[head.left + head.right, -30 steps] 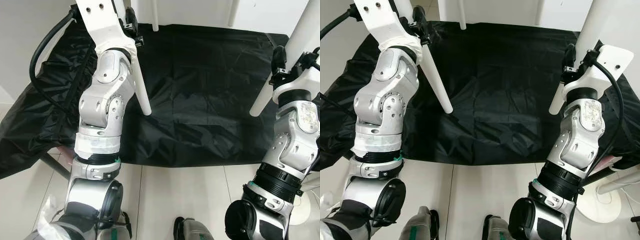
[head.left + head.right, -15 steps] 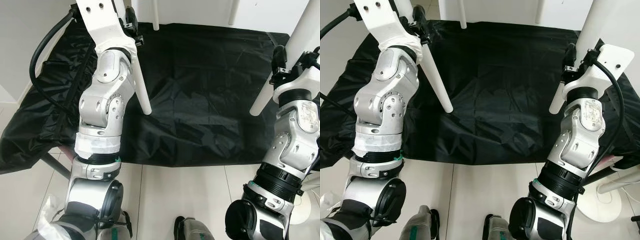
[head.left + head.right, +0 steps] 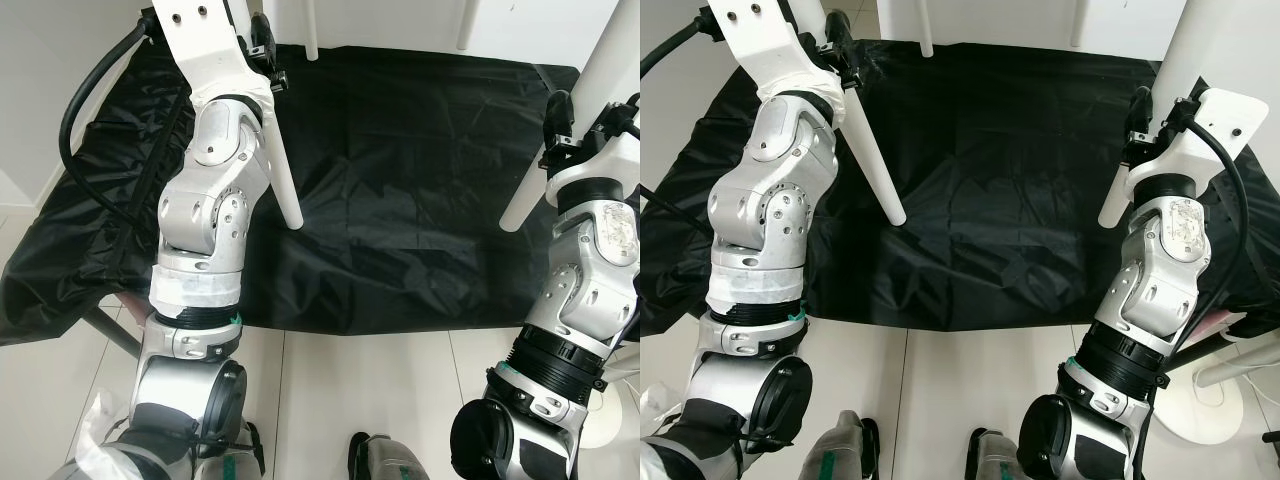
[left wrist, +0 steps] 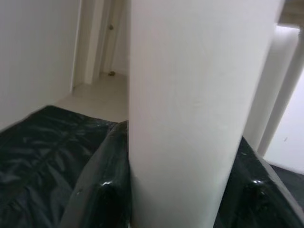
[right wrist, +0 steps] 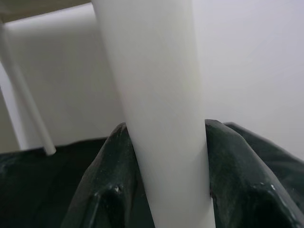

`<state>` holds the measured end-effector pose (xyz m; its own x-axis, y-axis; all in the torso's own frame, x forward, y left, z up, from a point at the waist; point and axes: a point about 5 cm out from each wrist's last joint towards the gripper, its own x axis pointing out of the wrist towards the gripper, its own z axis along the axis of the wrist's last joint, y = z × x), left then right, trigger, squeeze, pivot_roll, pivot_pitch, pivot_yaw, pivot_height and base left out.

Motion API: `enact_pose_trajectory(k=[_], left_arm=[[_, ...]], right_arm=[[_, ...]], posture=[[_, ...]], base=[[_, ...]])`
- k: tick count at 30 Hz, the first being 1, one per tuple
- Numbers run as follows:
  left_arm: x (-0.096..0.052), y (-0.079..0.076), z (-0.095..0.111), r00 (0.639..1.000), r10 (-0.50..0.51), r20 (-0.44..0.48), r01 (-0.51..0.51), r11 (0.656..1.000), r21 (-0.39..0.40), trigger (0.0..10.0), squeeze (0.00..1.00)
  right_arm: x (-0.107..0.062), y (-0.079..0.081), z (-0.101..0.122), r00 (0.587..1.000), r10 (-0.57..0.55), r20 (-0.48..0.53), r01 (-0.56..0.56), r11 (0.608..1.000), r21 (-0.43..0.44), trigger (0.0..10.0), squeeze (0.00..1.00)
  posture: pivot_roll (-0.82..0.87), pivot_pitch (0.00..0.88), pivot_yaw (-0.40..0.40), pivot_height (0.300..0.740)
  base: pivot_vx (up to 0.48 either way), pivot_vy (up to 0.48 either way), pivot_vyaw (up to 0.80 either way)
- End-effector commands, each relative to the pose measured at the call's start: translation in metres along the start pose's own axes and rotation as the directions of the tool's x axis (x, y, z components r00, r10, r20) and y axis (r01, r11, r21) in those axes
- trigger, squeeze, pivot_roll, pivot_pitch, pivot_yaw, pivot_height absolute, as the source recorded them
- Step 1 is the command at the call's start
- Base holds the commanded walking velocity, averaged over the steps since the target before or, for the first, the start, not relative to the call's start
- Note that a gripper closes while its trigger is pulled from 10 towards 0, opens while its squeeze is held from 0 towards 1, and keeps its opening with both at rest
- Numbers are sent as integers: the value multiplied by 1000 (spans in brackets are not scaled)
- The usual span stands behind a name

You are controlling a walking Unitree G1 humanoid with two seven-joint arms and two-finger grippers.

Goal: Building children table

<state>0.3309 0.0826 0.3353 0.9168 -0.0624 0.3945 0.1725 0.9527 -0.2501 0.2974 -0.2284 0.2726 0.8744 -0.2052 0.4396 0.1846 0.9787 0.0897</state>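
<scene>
Two white table legs slant down over a black cloth (image 3: 400,200). My left gripper (image 3: 262,58) is shut on the left leg (image 3: 284,185), high up near its top. In the left wrist view that leg (image 4: 185,109) sits between the black fingers (image 4: 102,190). My right gripper (image 3: 558,125) is shut on the right leg (image 3: 524,195), whose tip hangs just above the cloth. The right wrist view has this leg (image 5: 161,118) clamped between the fingers (image 5: 102,190). Two more white legs (image 3: 312,35) (image 3: 466,30) of the same table hang at the back.
The black cloth drapes over a low frame with a dark strut (image 3: 105,330) at the near left. White tiled floor (image 3: 380,390) lies in front of it. A round white base (image 3: 1215,400) stands on the floor at the right. My feet (image 3: 985,455) are at the bottom.
</scene>
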Motion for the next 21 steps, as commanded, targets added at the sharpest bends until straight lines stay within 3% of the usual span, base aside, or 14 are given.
enact_pose_trajectory(k=[1, 2, 3, 15, 16, 17, 21], left_arm=[[-7, -38, 9, 950, -311, 17, 311, 950, 39, 10000, 0], [-7, -38, 9, 950, -311, 17, 311, 950, 39, 10000, 0], [-8, -29, -6, 948, -309, -76, 315, 944, 100, 10000, 0], [-7, -29, -4, 949, -307, -70, 313, 944, 106, 10000, 0], [-8, -29, -4, 945, -321, -63, 326, 942, 80, 10000, 1000], [-9, -29, -4, 941, -333, -59, 336, 940, 63, 10000, 1000], [-11, -27, -4, 937, -342, -65, 347, 934, 83, 10000, 1000]], right_arm=[[-8, 27, -40, 987, 114, -109, -104, 990, 98, 10000, 0], [-8, 27, -40, 987, 114, -109, -104, 990, 98, 10000, 0], [-14, 26, -56, 985, 103, -141, -89, 991, 103, 10000, 0], [-13, 25, -56, 985, 99, -138, -86, 991, 101, 10000, 0], [-14, 24, -55, 986, 100, -133, -87, 991, 104, 10000, 86], [-14, 24, -56, 987, 101, -124, -88, 991, 104, 10000, 1000], [-15, 24, -56, 991, 104, -90, -94, 990, 109, 10000, 1000]], posture=[[24, 0, 0, 740], [24, 0, 0, 740], [25, 0, 0, 740], [27, 0, 0, 740], [26, 0, 0, 740], [26, 0, 0, 740], [25, 0, 0, 740]], base=[[0, 0, 0], [0, 0, 0], [0, 0, 0], [0, 0, 0], [0, 0, 0], [0, 0, 0], [0, 0, 0]])
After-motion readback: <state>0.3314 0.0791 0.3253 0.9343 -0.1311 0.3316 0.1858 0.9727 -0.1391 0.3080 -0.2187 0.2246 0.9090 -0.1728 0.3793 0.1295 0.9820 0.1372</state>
